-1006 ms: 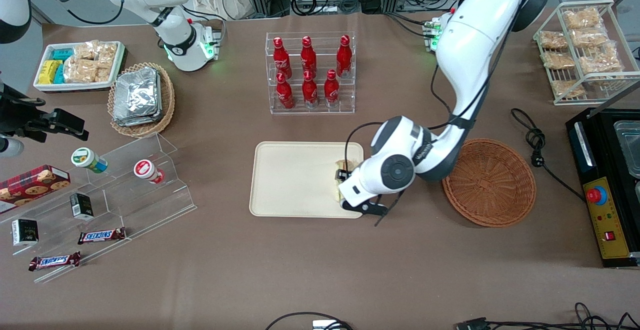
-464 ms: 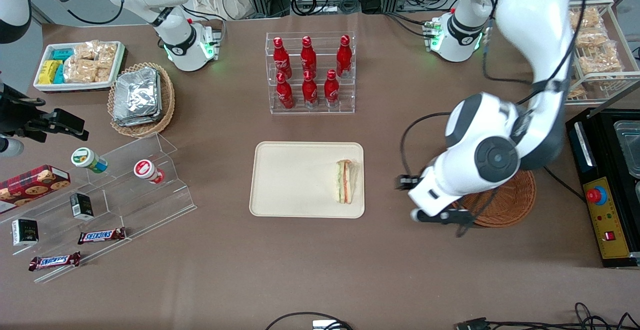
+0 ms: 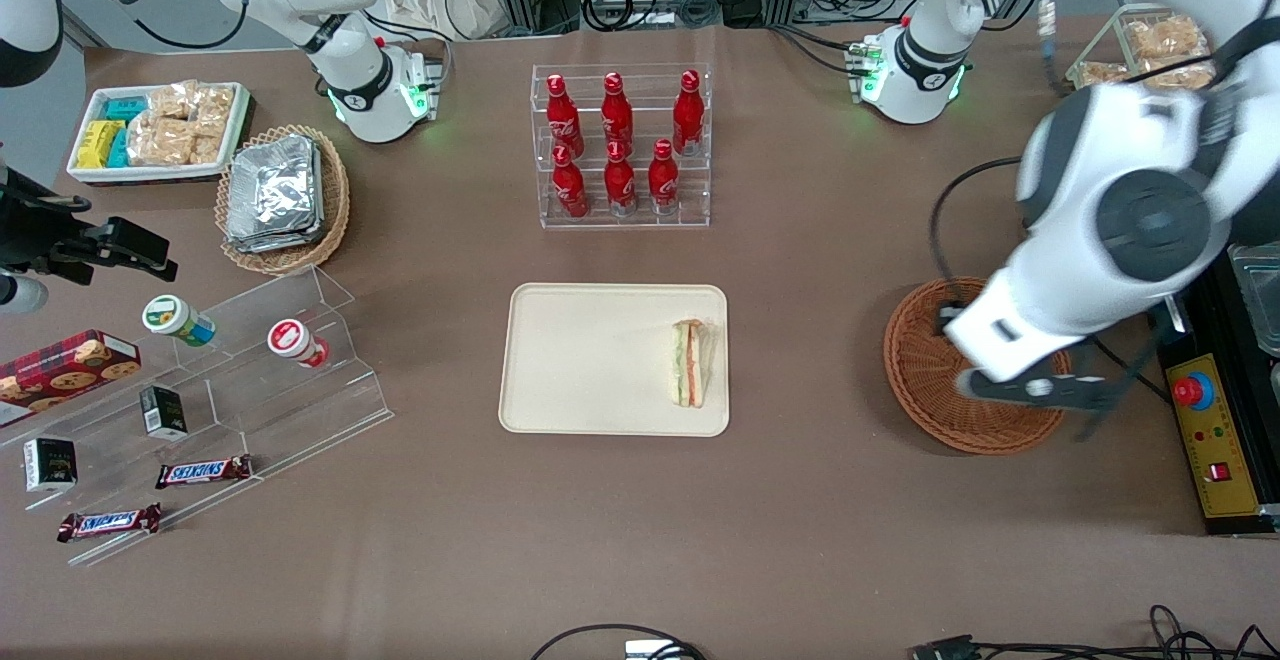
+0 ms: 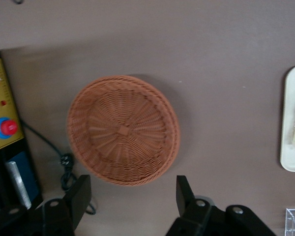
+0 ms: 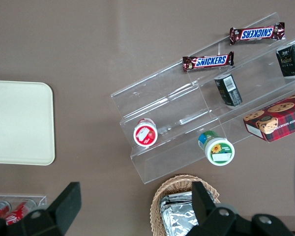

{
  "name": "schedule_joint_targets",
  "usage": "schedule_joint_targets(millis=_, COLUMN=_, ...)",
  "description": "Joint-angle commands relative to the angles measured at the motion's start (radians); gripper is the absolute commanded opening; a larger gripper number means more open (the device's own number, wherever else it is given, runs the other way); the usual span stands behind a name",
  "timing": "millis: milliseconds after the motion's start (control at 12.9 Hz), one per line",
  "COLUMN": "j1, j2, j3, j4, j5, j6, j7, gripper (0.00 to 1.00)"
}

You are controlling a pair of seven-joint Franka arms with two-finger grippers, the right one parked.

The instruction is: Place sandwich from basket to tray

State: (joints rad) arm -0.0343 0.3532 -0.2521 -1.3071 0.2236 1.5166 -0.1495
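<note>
The sandwich now lies flat on the tray, close to the tray's edge that is nearest the basket. Nothing is touching it. The basket has nothing in it; the wrist view looks straight down into its woven bottom and shows only wicker. So the main job looks done: the food is out of the basket and on the tray. The gripper hangs in the air above the basket, well apart from the tray, toward the working arm's end of the tabletop. Its fingers are spread wide apart and hold nothing. From the front, the arm covers part of the basket. What is left seems small. The arm may only need to go to a resting spot and stop. The sandwich sits near the rim of the tray, not in the middle, but it is fully on the tray, so I think that counts as placed.
</note>
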Motion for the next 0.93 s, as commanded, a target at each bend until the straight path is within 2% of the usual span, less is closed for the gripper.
schedule_joint_targets(millis=0, j1=0.065, j2=-0.098, j3=-0.007, j4=-0.034, j5=-0.017, j6=-0.041, j7=0.018, gripper=0.78)
schedule_joint_targets(millis=155, j1=0.111, j2=-0.140, j3=-0.007, j4=-0.035, j5=-0.018, j6=-0.091, j7=0.048, gripper=0.85)
schedule_joint_targets(millis=232, j1=0.129, j2=-0.157, j3=-0.006, j4=-0.037, j5=-0.017, j6=-0.102, j7=0.089, gripper=0.86)
schedule_joint_targets(millis=310, j1=0.161, j2=-0.160, j3=-0.007, j4=-0.038, j5=-0.020, j6=-0.111, j7=0.096, gripper=0.91)
schedule_joint_targets(millis=387, j1=0.184, j2=-0.158, j3=-0.007, j4=-0.052, j5=-0.021, j6=-0.111, j7=0.097, gripper=1.00)
schedule_joint_targets(millis=851, j1=0.217, j2=-0.181, j3=-0.007, j4=-0.098, j5=-0.095, j6=-0.110, j7=0.097, gripper=1.00)
